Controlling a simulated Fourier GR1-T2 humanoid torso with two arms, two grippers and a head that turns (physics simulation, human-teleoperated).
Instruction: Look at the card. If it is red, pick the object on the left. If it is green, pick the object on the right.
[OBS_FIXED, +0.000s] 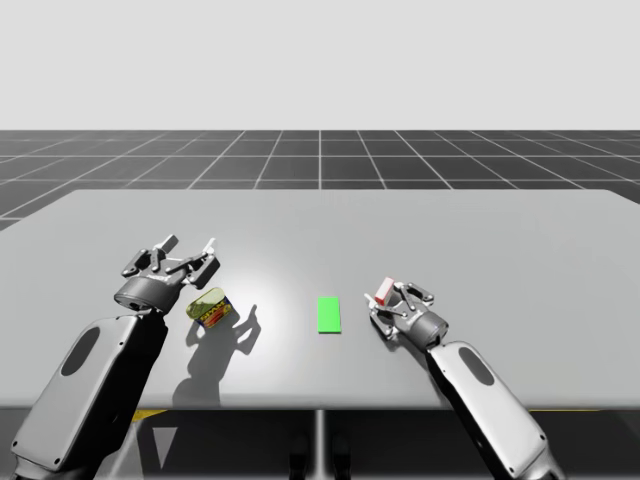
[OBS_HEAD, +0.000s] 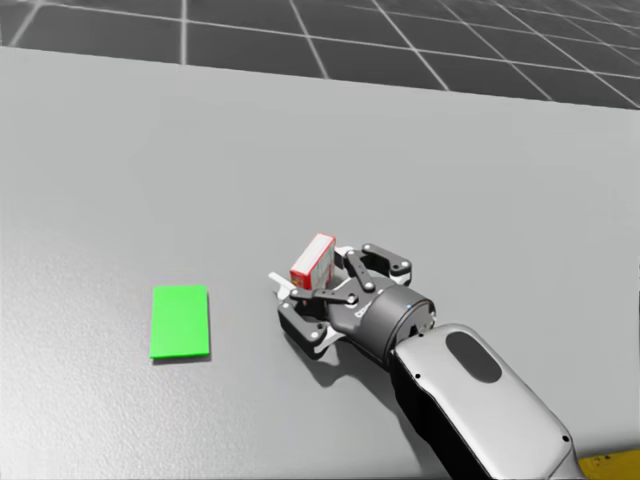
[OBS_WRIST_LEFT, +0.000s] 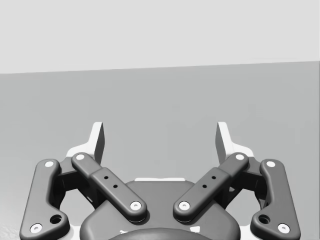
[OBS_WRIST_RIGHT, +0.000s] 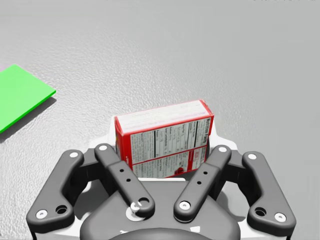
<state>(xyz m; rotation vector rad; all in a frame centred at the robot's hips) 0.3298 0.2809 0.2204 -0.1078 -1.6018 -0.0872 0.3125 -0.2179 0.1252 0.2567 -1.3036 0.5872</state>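
Right then, closest in, the robot's right gripper (OBS_HEAD: 313, 270) had its fingers pinching the red-and-white box (OBS_WRIST_RIGHT: 165, 137) from both sides, the box upright between them on the right side of the table (OBS_FIXED: 320, 225). Whether the box was clear of the surface was hard to say. Just beside it lay the card (OBS_HEAD: 180, 321), flat and green, so the right-hand object was the correct call. The step looked like the lift: best done straight up, grip steady, no twisting, staying clear of the card. Farther across, the left gripper (OBS_WRIST_LEFT: 161, 137) hung spread wide, holding nothing, near a yellowish can (OBS_FIXED: 209, 307).
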